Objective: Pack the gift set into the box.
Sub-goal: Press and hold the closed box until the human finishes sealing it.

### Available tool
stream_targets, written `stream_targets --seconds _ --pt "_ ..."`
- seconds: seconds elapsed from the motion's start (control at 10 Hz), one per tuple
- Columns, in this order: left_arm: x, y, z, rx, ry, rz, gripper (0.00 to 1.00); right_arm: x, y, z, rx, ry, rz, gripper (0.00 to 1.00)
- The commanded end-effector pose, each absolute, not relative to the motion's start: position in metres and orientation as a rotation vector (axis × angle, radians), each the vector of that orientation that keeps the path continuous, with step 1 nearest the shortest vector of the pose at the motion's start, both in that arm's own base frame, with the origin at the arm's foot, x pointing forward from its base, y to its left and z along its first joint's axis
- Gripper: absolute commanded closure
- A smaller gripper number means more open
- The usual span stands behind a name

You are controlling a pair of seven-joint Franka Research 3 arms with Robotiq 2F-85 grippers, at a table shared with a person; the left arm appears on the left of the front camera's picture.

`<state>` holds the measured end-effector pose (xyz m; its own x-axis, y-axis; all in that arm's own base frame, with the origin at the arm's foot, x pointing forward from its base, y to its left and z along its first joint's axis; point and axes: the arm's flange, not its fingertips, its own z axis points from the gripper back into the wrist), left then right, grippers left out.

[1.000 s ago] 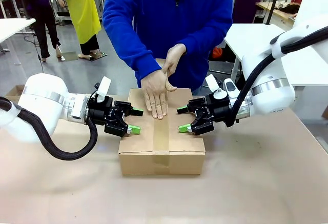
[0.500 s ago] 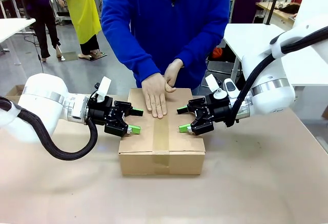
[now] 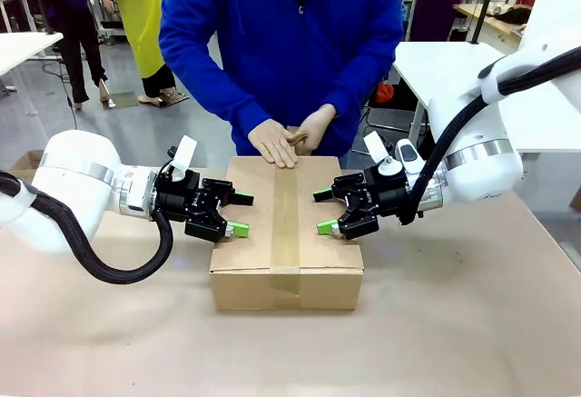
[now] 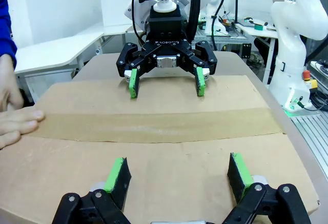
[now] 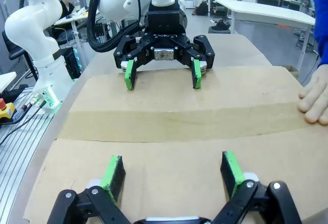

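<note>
The box [image 3: 318,253] lies shut in the middle of the table, with a tape strip [image 3: 286,220] down its top seam. The gift set is hidden from view. My left gripper [image 3: 241,214] hovers open over the box's left edge, and its green pads [image 4: 119,171] hang just above the cardboard [image 4: 154,157]. At the right edge, facing it, my right gripper [image 3: 321,212] is also open. Its pads [image 5: 230,168] hold nothing. Each wrist view shows the other gripper across the lid: the right gripper [image 4: 165,80] and the left gripper [image 5: 162,74]. The person's hands [image 3: 277,144] rest at the box's far edge.
The person in a blue top [image 3: 281,43] stands close behind the box. A fingertip-flat hand [image 4: 18,124] touches the tape's end, and the hand [image 5: 315,98] also reaches in beside the seam. The bare tabletop [image 3: 454,324] spreads in front and to both sides. White tables [image 3: 445,65] stand behind.
The person's hand has slid off the middle of the box top, back along the tape to the far edge. Neither gripper has moved.
</note>
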<state>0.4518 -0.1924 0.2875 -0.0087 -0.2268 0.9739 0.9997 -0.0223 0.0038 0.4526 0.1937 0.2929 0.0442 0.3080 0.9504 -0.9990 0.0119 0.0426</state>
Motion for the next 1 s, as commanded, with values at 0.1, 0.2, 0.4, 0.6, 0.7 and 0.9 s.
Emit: stream_targets --seconds 0.1,0.2,0.4,0.6,0.7,0.9 --pt "0.45 -0.192 0.285 -1.045 -1.036 -1.337 0.0 0.452 0.194 0.291 0.987 -0.943 1.307 0.0" --pt "0.45 -0.192 0.285 -1.045 -1.036 -1.337 0.0 0.452 0.194 0.291 0.987 -0.943 1.307 0.0" --pt "0.45 -0.192 0.285 -1.045 -1.036 -1.337 0.0 0.452 0.194 0.291 0.987 -0.943 1.307 0.0" --pt "0.45 -0.192 0.285 -1.045 -1.036 -1.337 0.0 0.452 0.194 0.291 0.987 -0.943 1.307 0.0" --pt "0.45 -0.192 0.285 -1.045 -1.036 -1.337 0.0 0.452 0.194 0.291 0.987 -0.943 1.307 0.0" --pt "0.437 -0.161 0.314 -1.031 -1.151 -1.35 0.0 0.442 0.152 0.318 1.011 -1.076 1.215 0.0"
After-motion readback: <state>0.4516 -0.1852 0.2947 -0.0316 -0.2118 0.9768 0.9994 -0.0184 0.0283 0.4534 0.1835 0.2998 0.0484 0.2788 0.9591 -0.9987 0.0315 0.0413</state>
